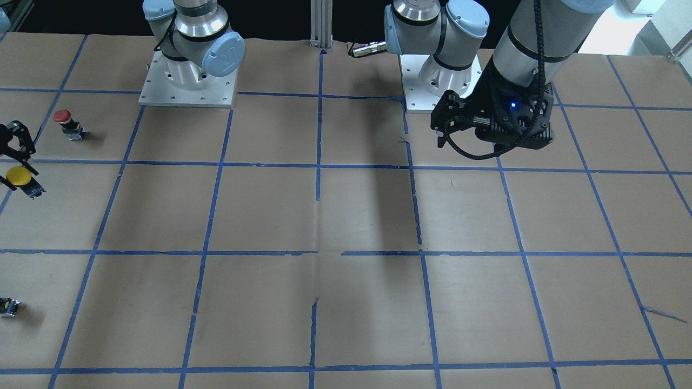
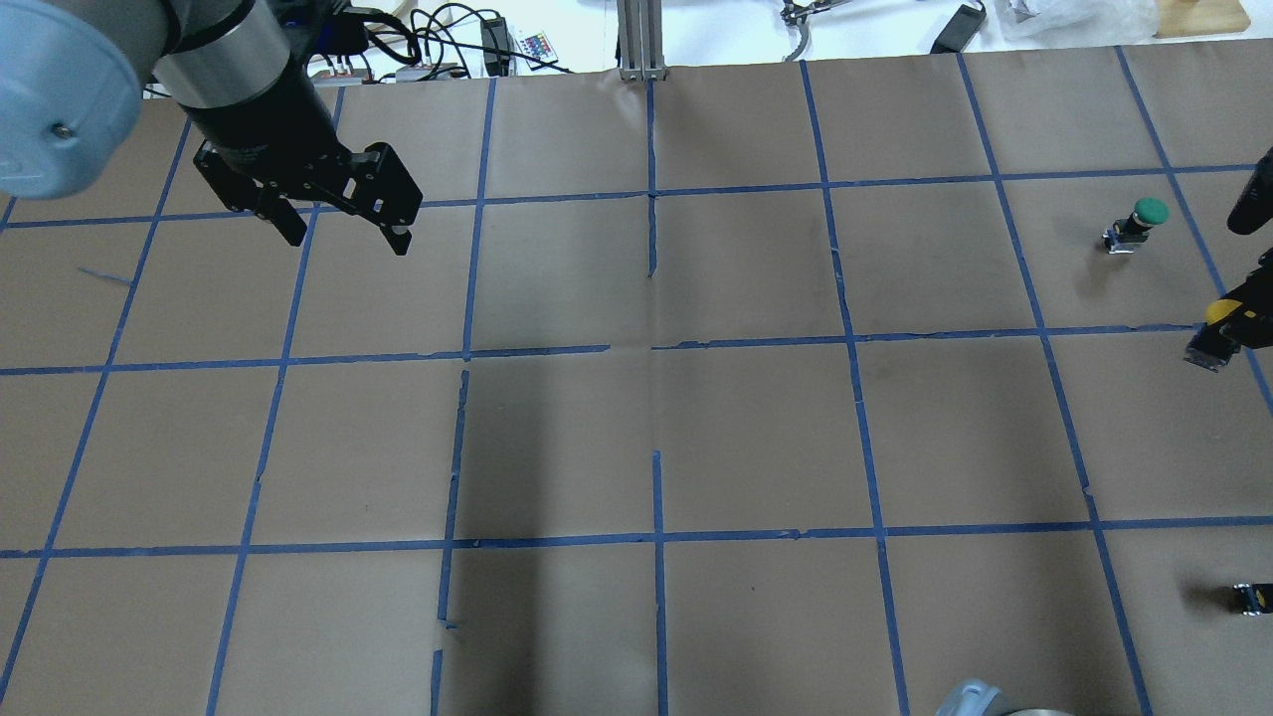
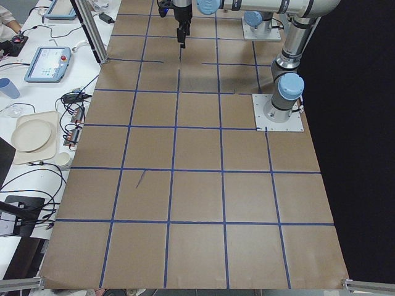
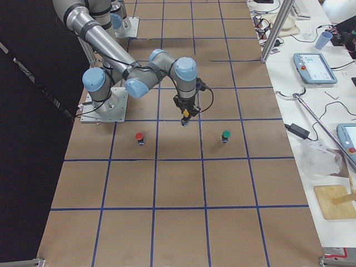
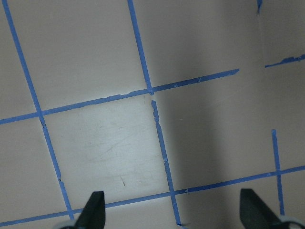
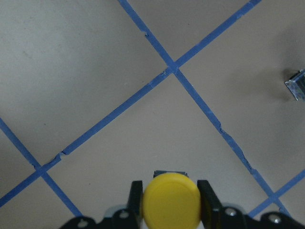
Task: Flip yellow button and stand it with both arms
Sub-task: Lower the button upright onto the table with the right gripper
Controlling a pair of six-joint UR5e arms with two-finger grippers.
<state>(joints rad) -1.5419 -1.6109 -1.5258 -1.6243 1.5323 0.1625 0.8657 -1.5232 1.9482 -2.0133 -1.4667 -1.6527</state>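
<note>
The yellow button (image 6: pixel 170 200) sits between the fingers of my right gripper (image 6: pixel 170 193), which is shut on it. Its yellow cap faces the wrist camera. In the front-facing view the yellow button (image 1: pixel 21 177) and right gripper (image 1: pixel 13 162) are at the far left edge. In the overhead view the button (image 2: pixel 1219 316) is at the right edge, cap above a grey body. In the exterior right view it (image 4: pixel 184 115) hangs over the paper. My left gripper (image 2: pixel 346 237) is open and empty, high over the table's far left; it also shows in the front-facing view (image 1: pixel 440 134) and its wrist view (image 5: pixel 174 210).
A red-capped button (image 1: pixel 65 122) stands next to the right gripper and also shows in the exterior right view (image 4: pixel 139 137). A green-capped button (image 2: pixel 1140 221) stands beyond it. The red-capped button is the one near the robot's side. Brown paper with blue tape grid (image 2: pixel 656 447) covers the table.
</note>
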